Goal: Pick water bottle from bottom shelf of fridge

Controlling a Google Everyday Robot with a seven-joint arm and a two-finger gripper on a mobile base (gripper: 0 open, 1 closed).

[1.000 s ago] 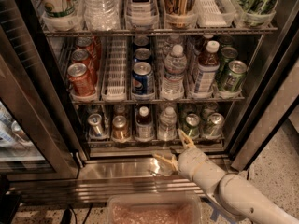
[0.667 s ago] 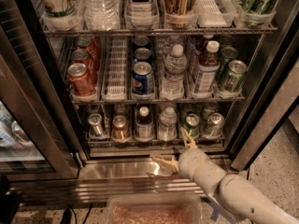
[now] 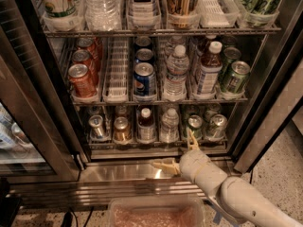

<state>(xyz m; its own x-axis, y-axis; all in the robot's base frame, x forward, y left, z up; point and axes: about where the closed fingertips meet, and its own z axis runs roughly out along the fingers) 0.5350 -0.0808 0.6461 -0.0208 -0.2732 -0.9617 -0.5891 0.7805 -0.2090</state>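
Note:
The water bottle [image 3: 169,125], clear and ribbed with a white cap, stands upright on the bottom shelf [image 3: 156,144] of the open fridge [image 3: 266,103], in a lane right of centre. Left of it stands a white-capped bottle of dark liquid [image 3: 146,125]. My gripper [image 3: 177,152] is in front of the shelf, below and slightly right of the water bottle, not touching it. It is open wide and empty. One tan finger [image 3: 191,139] points up at the shelf edge, and the other points left over the steel base [image 3: 118,171].
Cans [image 3: 97,126] [image 3: 122,129] [image 3: 194,125] [image 3: 217,125] flank the bottles on the bottom shelf. The middle shelf holds red cans [image 3: 81,79], a Pepsi can [image 3: 143,79], another water bottle [image 3: 177,72] and green cans [image 3: 234,77]. The glass door [image 3: 19,126] stands open at left. A plastic bin [image 3: 156,212] sits below.
The gripper's upper finger has shifted slightly to the right and up toward the shelf edge. The bottles and cans have not moved.

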